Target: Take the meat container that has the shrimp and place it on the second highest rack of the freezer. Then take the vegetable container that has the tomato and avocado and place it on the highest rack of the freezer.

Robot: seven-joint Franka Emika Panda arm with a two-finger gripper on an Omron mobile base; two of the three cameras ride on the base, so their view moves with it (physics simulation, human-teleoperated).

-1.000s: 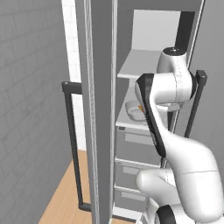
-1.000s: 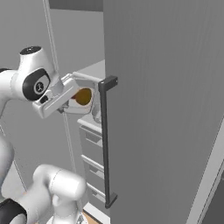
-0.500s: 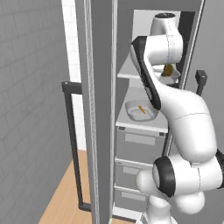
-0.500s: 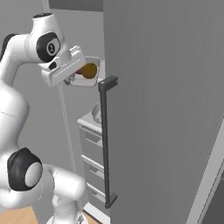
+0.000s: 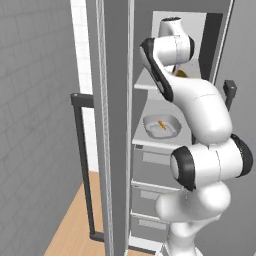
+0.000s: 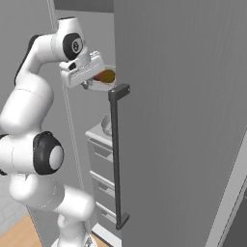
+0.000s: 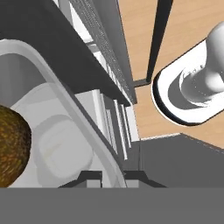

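Where claw (image 7: 113,175) pinches container rim (image 7: 83,113)

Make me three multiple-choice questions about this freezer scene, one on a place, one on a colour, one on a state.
1. Where is the shrimp tray?
A. second-highest rack
B. floor
C. top rack

2. What colour is the freezer handle?
A. red
B. dark
C. white

3. What is the gripper doing?
A. hanging open
B. shut on the vegetable tray
C. gripping the handle

Answers: 1 A, the tray sits on the shelf just above the drawers. 2 B, the bar is dark grey. 3 B, the fingertips pinch the tray's rim.
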